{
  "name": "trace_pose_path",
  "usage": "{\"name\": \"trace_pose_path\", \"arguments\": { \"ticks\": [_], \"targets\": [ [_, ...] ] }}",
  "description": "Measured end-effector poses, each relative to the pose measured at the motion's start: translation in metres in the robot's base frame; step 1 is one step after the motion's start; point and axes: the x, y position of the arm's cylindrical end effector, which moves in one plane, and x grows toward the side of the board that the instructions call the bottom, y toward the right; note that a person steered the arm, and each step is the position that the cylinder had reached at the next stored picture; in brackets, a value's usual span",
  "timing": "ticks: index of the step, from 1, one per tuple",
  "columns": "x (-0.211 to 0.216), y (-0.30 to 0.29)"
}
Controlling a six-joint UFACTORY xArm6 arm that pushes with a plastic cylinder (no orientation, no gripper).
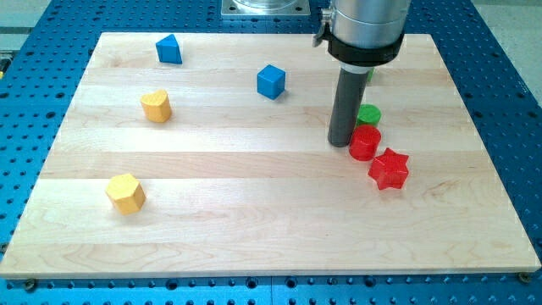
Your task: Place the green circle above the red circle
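The green circle [368,114] sits just above the red circle [365,142], touching it, at the view's right of centre. My tip [340,142] stands on the board right beside the red circle's left edge and below-left of the green circle. A red star [389,169] lies just below-right of the red circle, touching it.
A blue cube [271,81] sits at top centre. A blue triangular block [168,49] is at top left. A yellow block [156,106] lies left of centre and a yellow hexagon [126,193] at lower left. A bit of green [370,74] shows behind the arm.
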Motion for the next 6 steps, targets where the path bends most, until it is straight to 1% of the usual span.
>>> {"name": "trace_pose_path", "arguments": {
  "ticks": [1,2,4,6],
  "targets": [
    [0.000,0.021],
    [-0.001,0.009],
    [-0.064,0.001],
    [-0.064,0.039]
  ]
}}
